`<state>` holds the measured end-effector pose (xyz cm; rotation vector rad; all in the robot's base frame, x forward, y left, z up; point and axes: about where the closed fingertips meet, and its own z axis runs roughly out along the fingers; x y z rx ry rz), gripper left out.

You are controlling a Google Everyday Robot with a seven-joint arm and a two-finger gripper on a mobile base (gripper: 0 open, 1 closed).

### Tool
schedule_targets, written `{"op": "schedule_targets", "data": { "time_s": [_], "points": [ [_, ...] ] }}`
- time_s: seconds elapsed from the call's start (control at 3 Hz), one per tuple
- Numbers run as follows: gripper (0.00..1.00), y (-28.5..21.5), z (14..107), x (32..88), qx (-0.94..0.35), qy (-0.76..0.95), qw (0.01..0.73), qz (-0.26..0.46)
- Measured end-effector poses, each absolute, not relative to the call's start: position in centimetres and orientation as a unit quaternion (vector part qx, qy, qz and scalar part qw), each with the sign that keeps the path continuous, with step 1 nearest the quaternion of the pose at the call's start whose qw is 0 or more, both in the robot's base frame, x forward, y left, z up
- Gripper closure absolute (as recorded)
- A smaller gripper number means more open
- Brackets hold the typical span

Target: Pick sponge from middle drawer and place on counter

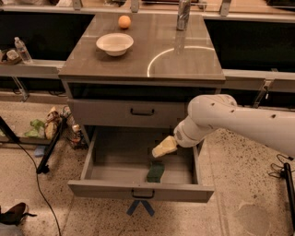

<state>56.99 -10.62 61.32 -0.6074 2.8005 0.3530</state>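
Note:
The sponge point(156, 173) lies dark green side up in the open middle drawer point(110, 170), near its front panel and right of centre. My gripper point(162, 148) hangs inside the drawer opening, just above and slightly behind the sponge, apart from it. The white arm point(230, 120) reaches in from the right. The counter point(184, 64) is the glossy grey-brown top above, with a curved light streak.
A white bowl point(115, 44) and an orange fruit point(124, 21) sit on the counter's left back. A metal cup point(183, 14) stands at the back. The upper drawer front point(124, 113) is closed. Bags, a stand leg and a cable lie on the floor at left.

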Motion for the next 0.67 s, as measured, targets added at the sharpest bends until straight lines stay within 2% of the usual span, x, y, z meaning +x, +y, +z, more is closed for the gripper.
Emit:
{"op": "schedule_targets", "data": {
  "time_s": [0.67],
  "points": [
    [0.0,-7.6,54.9,58.8,-0.187,0.965,0.109,0.147]
  ]
}}
